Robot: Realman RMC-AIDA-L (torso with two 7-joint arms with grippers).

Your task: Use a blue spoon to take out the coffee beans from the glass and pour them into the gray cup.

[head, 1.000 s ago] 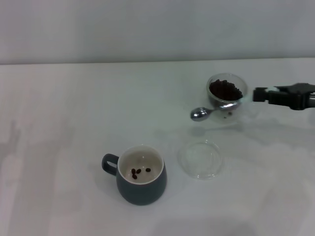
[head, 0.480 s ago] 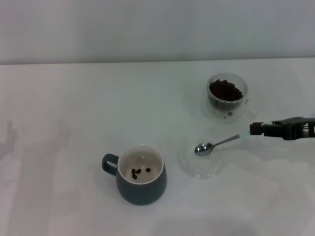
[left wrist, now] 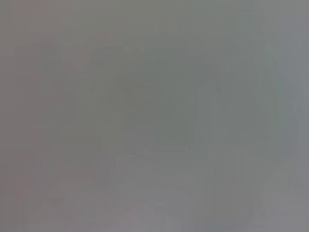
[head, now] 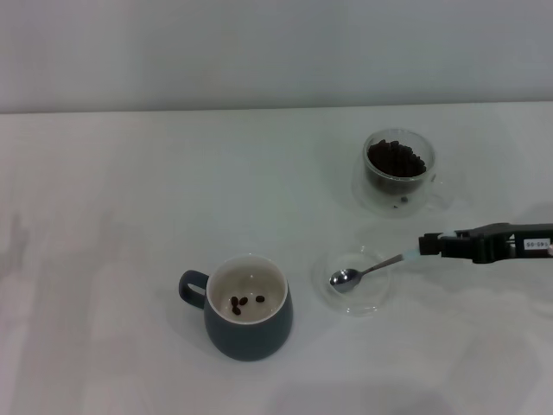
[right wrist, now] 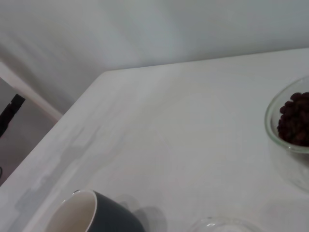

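In the head view my right gripper (head: 429,246) is shut on the pale blue handle of the blue spoon (head: 363,272). The spoon's silver bowl rests empty over the flat clear saucer (head: 373,300). The glass (head: 397,171) stands behind it, full of coffee beans (head: 395,158). It also shows in the right wrist view (right wrist: 289,130). The gray cup (head: 248,307) stands left of the saucer with four beans (head: 244,302) inside. Its rim shows in the right wrist view (right wrist: 91,215). My left gripper is out of view.
The white table (head: 130,216) ends at a pale wall behind. In the right wrist view the table's edge (right wrist: 63,121) drops off at one side. The left wrist view shows only flat grey.
My right gripper carried the spoon from the glass's rim toward me and down. The spoon's bowl now lies low over the saucer, a little farther left than half a second ago.
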